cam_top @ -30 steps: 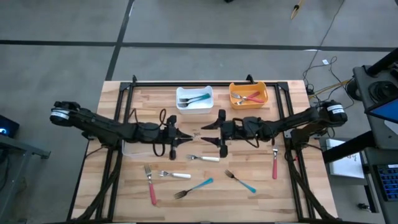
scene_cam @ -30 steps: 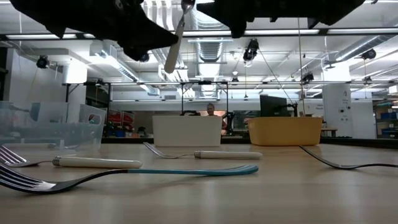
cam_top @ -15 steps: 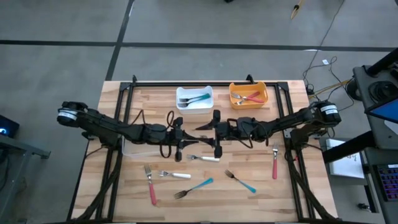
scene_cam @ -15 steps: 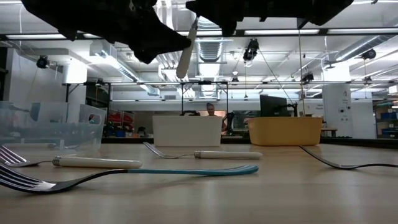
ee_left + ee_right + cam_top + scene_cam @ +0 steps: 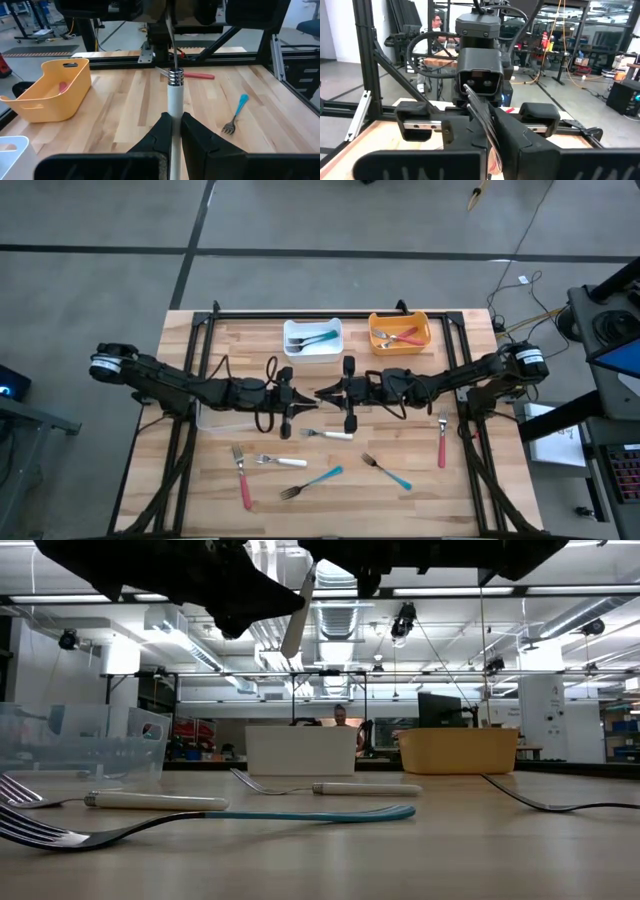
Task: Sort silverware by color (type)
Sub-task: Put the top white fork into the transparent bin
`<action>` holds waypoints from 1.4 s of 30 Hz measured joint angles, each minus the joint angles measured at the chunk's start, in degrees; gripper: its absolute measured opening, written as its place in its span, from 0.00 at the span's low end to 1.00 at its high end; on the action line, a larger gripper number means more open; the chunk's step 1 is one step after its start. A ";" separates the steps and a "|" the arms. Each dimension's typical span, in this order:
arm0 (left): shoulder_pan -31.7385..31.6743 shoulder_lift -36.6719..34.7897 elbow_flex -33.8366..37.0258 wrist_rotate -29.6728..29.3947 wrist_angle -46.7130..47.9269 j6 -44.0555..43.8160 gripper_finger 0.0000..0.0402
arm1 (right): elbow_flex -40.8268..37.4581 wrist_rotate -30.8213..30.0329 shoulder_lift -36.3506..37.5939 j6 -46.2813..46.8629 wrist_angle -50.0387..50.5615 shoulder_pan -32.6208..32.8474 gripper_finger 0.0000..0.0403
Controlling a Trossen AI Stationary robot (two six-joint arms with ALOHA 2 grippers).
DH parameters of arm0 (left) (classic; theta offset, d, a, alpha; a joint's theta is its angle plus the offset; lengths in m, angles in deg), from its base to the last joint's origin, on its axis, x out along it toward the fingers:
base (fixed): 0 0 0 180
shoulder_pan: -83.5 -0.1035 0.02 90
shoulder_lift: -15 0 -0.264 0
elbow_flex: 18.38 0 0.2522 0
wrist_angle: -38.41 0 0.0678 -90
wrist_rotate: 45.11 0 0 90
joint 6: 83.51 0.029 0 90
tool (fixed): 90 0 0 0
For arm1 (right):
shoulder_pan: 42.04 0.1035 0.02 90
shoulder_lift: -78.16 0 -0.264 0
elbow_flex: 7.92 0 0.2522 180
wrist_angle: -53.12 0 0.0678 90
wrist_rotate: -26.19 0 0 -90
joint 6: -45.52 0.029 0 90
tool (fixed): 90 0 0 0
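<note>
A white-handled utensil [image 5: 175, 95] with a metal neck hangs in the air over the table's middle, between my two grippers. My left gripper [image 5: 173, 119] reaches in from the table's left and is shut on the white handle. My right gripper [image 5: 492, 131] comes from the right, facing it, shut on the metal end; fork or spoon, I cannot tell. In the high view the two grippers meet at the utensil [image 5: 318, 393]. In the low view the handle [image 5: 297, 625] slants above the table. My left gripper pinches the white handle [image 5: 175, 111] between its two fingers, coming level from the table's left. The handle runs along the fingers and sticks out past their tips. The utensil is lifted clear of the table. My right gripper pinches the metal part [image 5: 480, 112] beyond the handle between its two fingers, coming about level from the table's right. The metal strip runs along the fingers toward the left gripper. Its far end is hidden between the fingers.
At the back stand a white bin [image 5: 312, 350] holding teal utensils and an orange bin [image 5: 400, 343] holding red ones. A clear bin [image 5: 212, 420] sits under the left arm. Loose pieces lie near the front: white [image 5: 330, 434], white [image 5: 282, 462], red [image 5: 243, 485], teal [image 5: 315, 480], teal [image 5: 392, 473], red [image 5: 442, 445].
My right gripper has shut on the utensil's metal end; a second ago its fingers stood wide apart. My left gripper has carried the utensil a little toward the table's right, so the two grippers have drawn together.
</note>
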 joint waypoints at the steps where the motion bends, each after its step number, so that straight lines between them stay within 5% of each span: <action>1: 0.01 -0.01 0.00 -0.01 -0.07 0.00 0.03 | 0.00 0.01 0.01 0.02 0.00 0.00 0.03; 10: 0.07 -0.01 -3.53 -3.36 4.10 2.69 0.21 | 0.00 -1.56 0.64 -0.68 0.09 0.01 0.02; 18: 0.04 -0.12 -10.69 -15.33 18.29 7.42 0.43 | -0.91 -8.41 6.17 -3.36 7.61 0.00 0.02; 24: -0.04 -0.14 -14.97 -19.25 24.41 10.68 0.49 | -4.65 -14.56 9.76 -2.71 7.41 0.07 0.02; 32: -0.02 0.06 -13.87 -19.32 16.63 8.93 0.50 | -15.39 -27.66 6.65 -0.30 -20.87 0.17 0.02; 37: -0.22 2.62 -11.91 -19.72 4.12 9.23 0.50 | -17.35 -28.20 -3.17 1.39 -43.46 0.17 0.02; 42: -0.35 7.94 -12.31 -24.06 -1.84 11.71 0.50 | -14.08 -32.61 -9.35 0.83 -45.24 0.16 0.02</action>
